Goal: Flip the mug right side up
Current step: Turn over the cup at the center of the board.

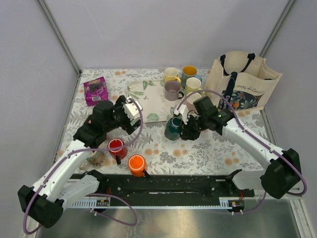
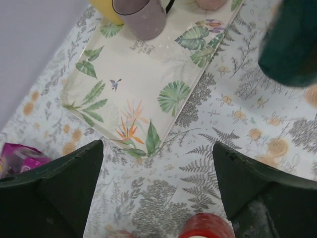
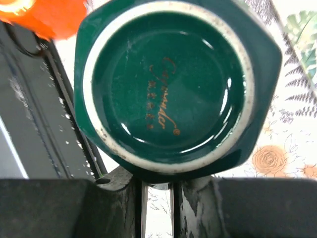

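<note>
My right gripper [image 1: 189, 130] is shut on the handle of a dark green mug [image 1: 173, 128], low over the table centre. In the right wrist view the green mug's [image 3: 168, 84] glazed base faces the camera, just beyond the nearly closed gripper [image 3: 156, 186]. The salmon-pink mug is mostly hidden behind my right arm. A pinkish piece of it [image 1: 191, 97] shows by the tray, and again at the top edge of the left wrist view [image 2: 210, 4]. My left gripper [image 1: 128, 115] is open and empty over bare tablecloth [image 2: 158, 163].
A leaf-print tray [image 1: 148, 99] holds a mauve-grey mug [image 1: 172, 90]. Yellow [image 1: 171, 74], blue [image 1: 189, 73] and cream [image 1: 193, 85] mugs stand behind. Red [image 1: 116, 146] and orange [image 1: 137, 162] mugs stand near the front. A tote bag [image 1: 242, 82] is back right, a purple packet [image 1: 95, 90] back left.
</note>
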